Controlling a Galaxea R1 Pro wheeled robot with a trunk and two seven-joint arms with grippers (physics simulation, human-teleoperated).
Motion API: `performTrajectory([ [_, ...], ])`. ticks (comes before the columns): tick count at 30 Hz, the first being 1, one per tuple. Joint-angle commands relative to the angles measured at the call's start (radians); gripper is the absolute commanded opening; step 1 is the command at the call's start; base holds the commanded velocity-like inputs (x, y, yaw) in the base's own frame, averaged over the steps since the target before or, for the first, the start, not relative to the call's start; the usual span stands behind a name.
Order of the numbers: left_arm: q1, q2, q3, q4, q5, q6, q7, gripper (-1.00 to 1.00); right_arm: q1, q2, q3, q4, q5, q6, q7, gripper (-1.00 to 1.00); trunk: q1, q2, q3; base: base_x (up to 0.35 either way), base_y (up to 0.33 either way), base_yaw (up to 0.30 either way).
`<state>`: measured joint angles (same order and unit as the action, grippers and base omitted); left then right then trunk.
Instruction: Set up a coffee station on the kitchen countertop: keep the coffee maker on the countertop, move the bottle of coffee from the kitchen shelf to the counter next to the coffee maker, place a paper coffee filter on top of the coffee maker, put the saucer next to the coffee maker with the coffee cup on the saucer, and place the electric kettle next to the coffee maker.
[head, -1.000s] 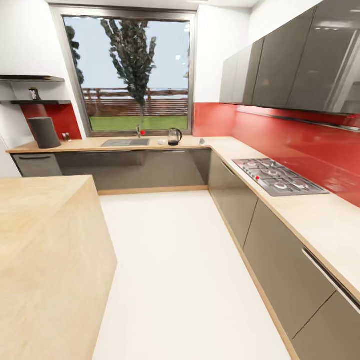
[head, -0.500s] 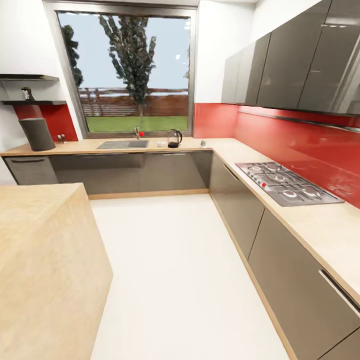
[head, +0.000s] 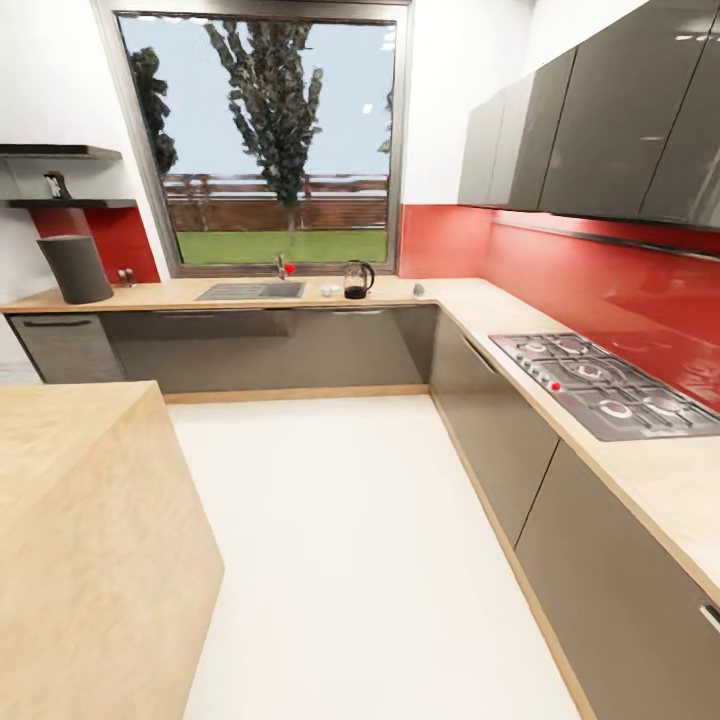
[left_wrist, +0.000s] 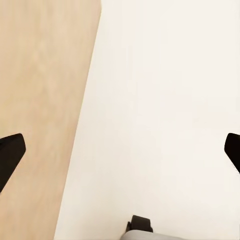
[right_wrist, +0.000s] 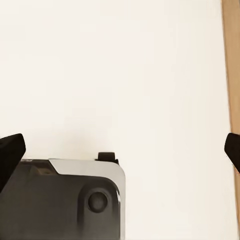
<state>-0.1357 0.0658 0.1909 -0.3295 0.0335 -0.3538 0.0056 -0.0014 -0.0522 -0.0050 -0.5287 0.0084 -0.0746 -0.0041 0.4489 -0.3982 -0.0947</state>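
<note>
The dark-grey coffee maker (head: 75, 268) stands at the far left of the kitchen countertop (head: 180, 294), under the black kitchen shelf (head: 70, 204). The small bottle of coffee (head: 56, 185) stands on that shelf. The glass electric kettle (head: 356, 280) stands right of the sink. Just left of the kettle are small white specks (head: 328, 290), perhaps the coffee cup and saucer, too small to tell apart. A pale cone-like thing (head: 418, 290), possibly the paper coffee filter, lies near the counter's corner. My left gripper (left_wrist: 120, 150) and right gripper (right_wrist: 120, 150) hang open and hold nothing, over white floor.
A wooden island (head: 90, 520) fills the near left. The right counter run carries a gas hob (head: 610, 385). A sink (head: 250, 291) with a tap sits under the window. White floor (head: 350, 520) runs between island and cabinets. My base (right_wrist: 65, 200) shows in the right wrist view.
The whole head view has shifted as the camera moved: the hob and right cabinets slid rightward in the picture. No thing on the counters has moved, and both grippers stay open.
</note>
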Motion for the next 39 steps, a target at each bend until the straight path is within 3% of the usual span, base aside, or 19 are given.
performTrajectory([
  [1, -0.001, 0.0, -0.001, 0.001, 0.003, -0.003, 0.001, 1.0, 0.0, 0.0, 0.0, 0.0, 0.001, -0.002, 0.0, 1.0, 0.001, -0.002, -0.002, 0.337, 0.0, 0.034],
  [39, -0.002, -0.001, -0.001, 0.001, 0.0, -0.004, 0.001, 1.0, 0.0, 0.0, 0.004, 0.004, 0.002, -0.001, 0.0, 1.0, 0.001, -0.002, -0.003, 0.338, -0.018, 0.002],
])
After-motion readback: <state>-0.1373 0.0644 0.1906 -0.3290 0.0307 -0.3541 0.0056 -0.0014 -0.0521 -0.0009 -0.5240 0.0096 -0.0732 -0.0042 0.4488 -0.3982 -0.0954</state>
